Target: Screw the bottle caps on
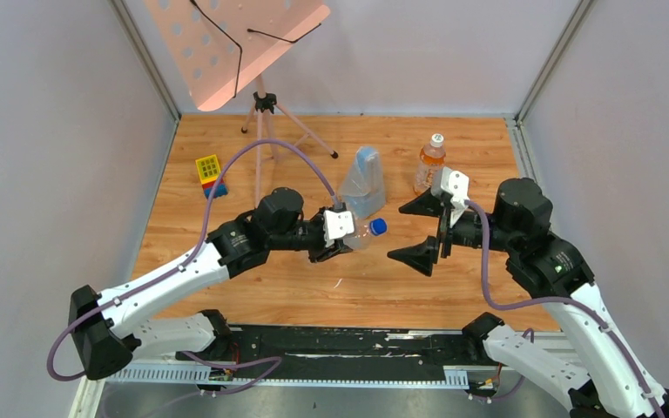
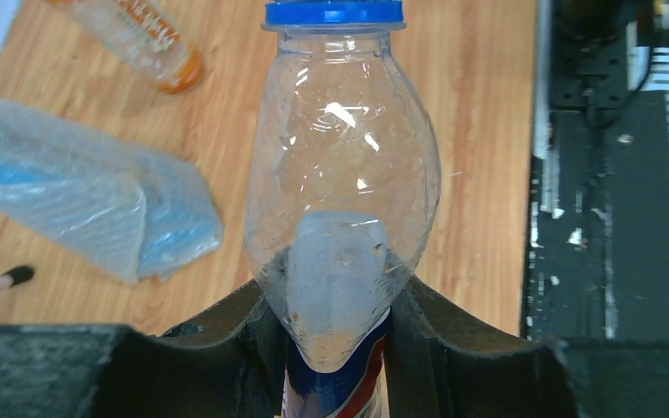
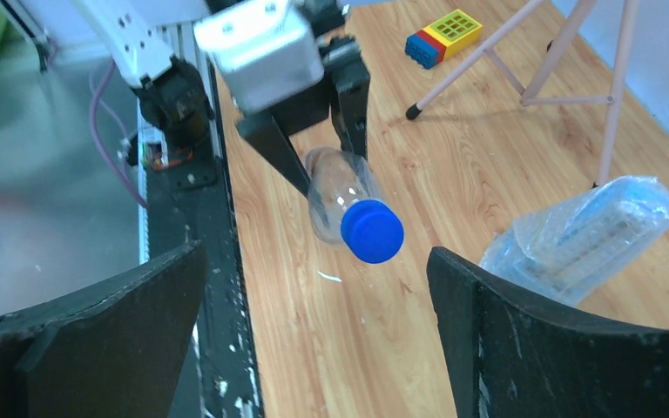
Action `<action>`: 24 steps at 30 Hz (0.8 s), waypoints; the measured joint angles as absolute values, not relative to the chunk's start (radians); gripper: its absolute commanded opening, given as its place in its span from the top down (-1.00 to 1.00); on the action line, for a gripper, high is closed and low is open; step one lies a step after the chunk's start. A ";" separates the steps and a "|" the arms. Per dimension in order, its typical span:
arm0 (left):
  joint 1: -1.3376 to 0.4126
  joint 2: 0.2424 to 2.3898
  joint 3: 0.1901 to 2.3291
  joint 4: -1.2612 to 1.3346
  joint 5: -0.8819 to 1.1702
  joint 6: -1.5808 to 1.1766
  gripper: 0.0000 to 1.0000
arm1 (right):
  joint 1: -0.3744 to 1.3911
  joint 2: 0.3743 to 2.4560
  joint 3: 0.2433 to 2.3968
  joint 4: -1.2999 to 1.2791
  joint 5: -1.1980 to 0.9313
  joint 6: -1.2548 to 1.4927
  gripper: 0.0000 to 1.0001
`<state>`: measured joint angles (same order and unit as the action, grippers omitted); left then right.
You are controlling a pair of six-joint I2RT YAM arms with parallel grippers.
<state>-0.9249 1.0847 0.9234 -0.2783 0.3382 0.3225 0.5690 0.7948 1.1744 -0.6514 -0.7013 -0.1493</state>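
Wooden table point(image 1: 383, 296) boxed in by grey walls; pink stand point(image 1: 235, 43) at the back. Left gripper point(image 1: 346, 242) clamped on the body of the blue-label bottle point(image 1: 361, 232), held off the table, roughly level. Long axis runs left to right; neck and blue cap point(image 1: 378, 226) point straight at the right gripper point(image 1: 418, 231). Right jaws spread wide, nothing in them, facing the cap head-on, a gap between. Cap sits on the neck; how tight, cannot tell. Orange bottle point(image 1: 429, 167) upright at the back, white cap point(image 1: 436, 139) on top, nearer the right arm. Likely next: right gripper advances along the bottle's axis, closes on the blue cap, twists.
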 measured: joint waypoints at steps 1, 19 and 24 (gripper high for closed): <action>-0.922 1.091 0.945 -0.299 0.370 0.324 0.36 | 0.569 0.792 1.169 -0.660 -0.713 -0.187 -0.92; -0.915 1.177 1.106 -0.575 0.597 0.404 0.34 | 0.616 0.844 1.127 -0.771 -0.775 -0.503 -0.33; -0.914 1.180 1.108 -0.590 0.602 0.413 0.34 | 0.625 0.879 1.134 -0.788 -0.789 -0.511 -0.07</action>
